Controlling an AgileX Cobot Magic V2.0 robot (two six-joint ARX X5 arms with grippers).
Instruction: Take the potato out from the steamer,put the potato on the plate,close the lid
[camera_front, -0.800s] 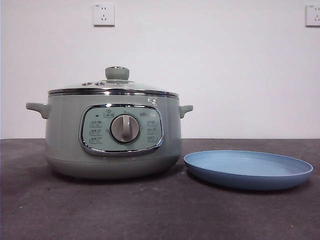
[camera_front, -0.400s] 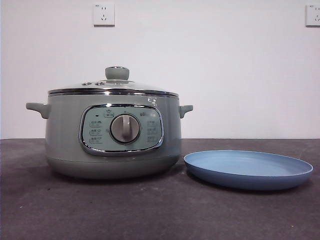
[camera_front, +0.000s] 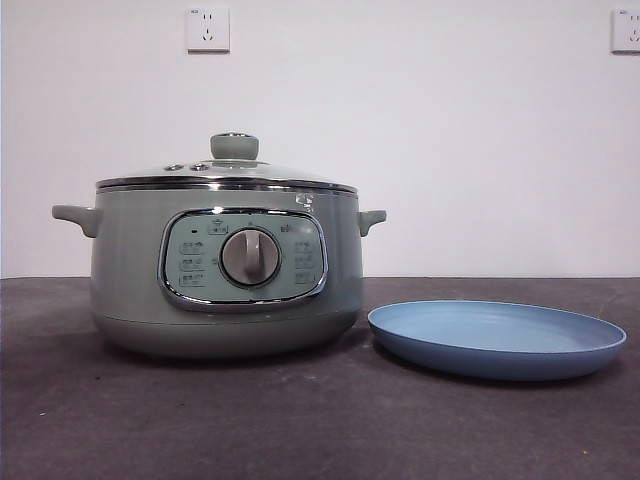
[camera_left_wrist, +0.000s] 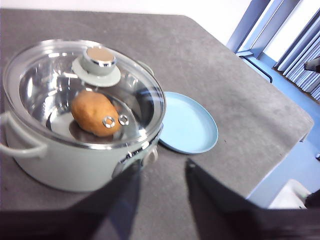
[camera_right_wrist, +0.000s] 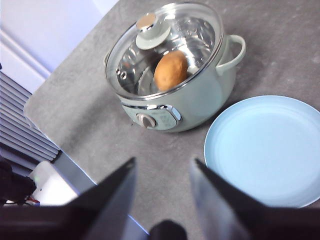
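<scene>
The steamer (camera_front: 225, 270) stands on the dark grey counter (camera_front: 300, 420) with its control panel and silver dial (camera_front: 250, 257) facing the counter's front edge. The lid (camera_front: 226, 172) sits closed on it, chrome rim seated all round and the sage-green knob (camera_front: 234, 146) upright at the centre.

Through the glass, both wrist views show the potato (camera_left_wrist: 95, 113) lying inside the steamer on the shiny metal floor — golden-brown, resting on its side and off-centre under the lid. Two small round vent fittings (camera_left_wrist: 115, 120) in the glass sit over one end of it in the left wrist view.

The plate (camera_front: 497, 338) lies flat on the counter just beside the steamer, on the side toward the counter's right edge. Its rim comes very near the steamer's base; whether the two touch cannot be told. Nothing lies on the plate.

Neither arm shows in the front view. The left gripper (camera_left_wrist: 161, 172) hangs above the counter, well apart from the steamer, its fingers spread and holding nothing. The right gripper (camera_right_wrist: 162, 170) is likewise raised over the counter's front edge — fingers released, with a clear gap between them and nothing grasped.
</scene>
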